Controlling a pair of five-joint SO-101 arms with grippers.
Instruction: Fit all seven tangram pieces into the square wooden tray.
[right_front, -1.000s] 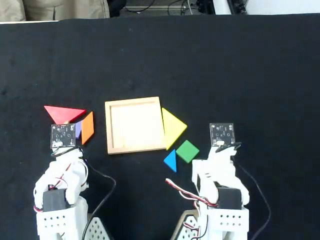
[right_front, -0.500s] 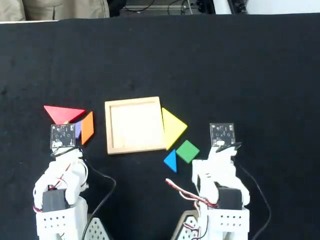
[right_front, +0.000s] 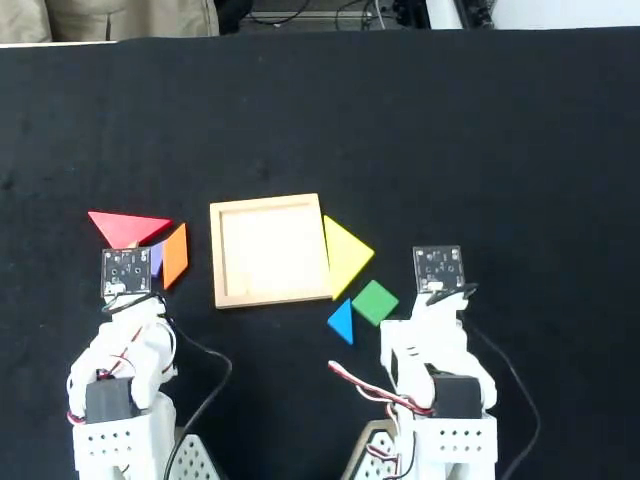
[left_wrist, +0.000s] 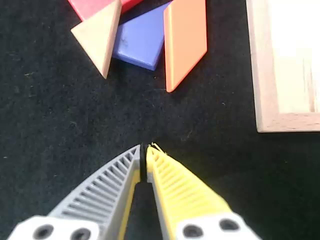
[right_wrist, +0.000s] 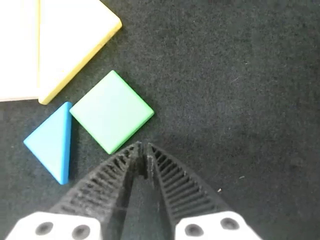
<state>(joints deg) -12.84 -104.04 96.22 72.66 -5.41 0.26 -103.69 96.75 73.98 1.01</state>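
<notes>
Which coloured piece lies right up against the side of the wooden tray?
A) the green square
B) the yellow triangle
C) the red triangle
B: the yellow triangle has its long edge flush along one side of the wooden tray, while the other two pieces lie apart from it.

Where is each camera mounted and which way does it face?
High view: above the table, looking down on tray, left arm, right arm.
Left wrist view: on its arm, facing the orange piece past the left gripper.
Right wrist view: on its arm, facing the green square past the right gripper.
Shared: green square, high and right wrist views.
</notes>
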